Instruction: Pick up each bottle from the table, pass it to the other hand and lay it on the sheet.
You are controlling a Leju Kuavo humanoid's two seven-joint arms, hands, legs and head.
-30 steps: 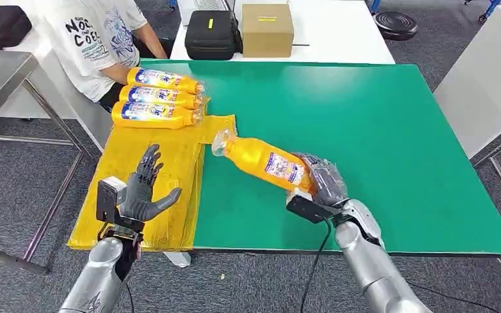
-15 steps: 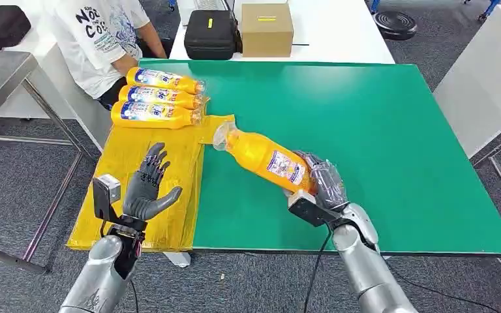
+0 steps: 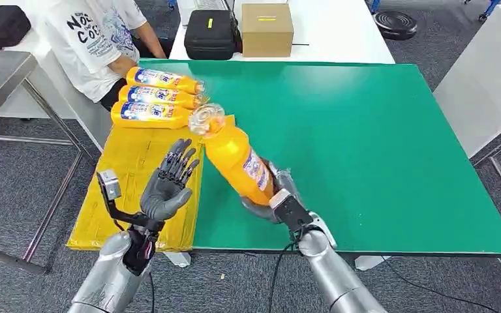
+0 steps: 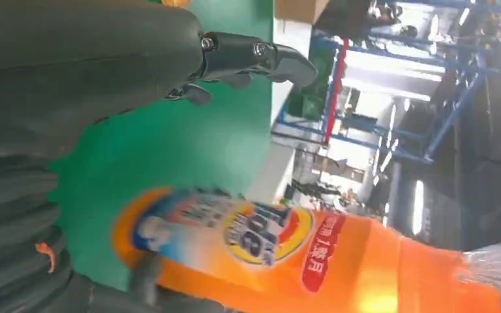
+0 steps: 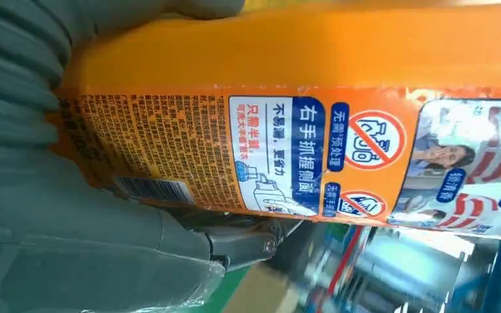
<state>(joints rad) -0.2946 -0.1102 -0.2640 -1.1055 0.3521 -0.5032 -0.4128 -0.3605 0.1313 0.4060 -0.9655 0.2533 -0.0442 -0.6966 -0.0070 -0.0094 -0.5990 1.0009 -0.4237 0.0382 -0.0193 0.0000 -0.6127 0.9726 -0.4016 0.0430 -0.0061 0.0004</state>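
While our right hand (image 3: 269, 202) grips the bottle (image 3: 233, 158) low down, our left hand (image 3: 169, 182) waits open; it looks heavy and slippery, so grab its middle.

black zippered case (image 3: 211, 32) at twelve o'clock on a white table (image 3: 339, 32), cardboard box (image 3: 267, 29) just beside it at its three o'clock, seated person in white printed shirt (image 3: 94, 42) at ten o'clock, steel table (image 3: 0, 75) at nine o'clock, grey carpet floor (image 3: 13, 189)

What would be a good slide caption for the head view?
Right hand lifts an orange bottle toward the open left hand; three bottles lie on the yellow sheet.
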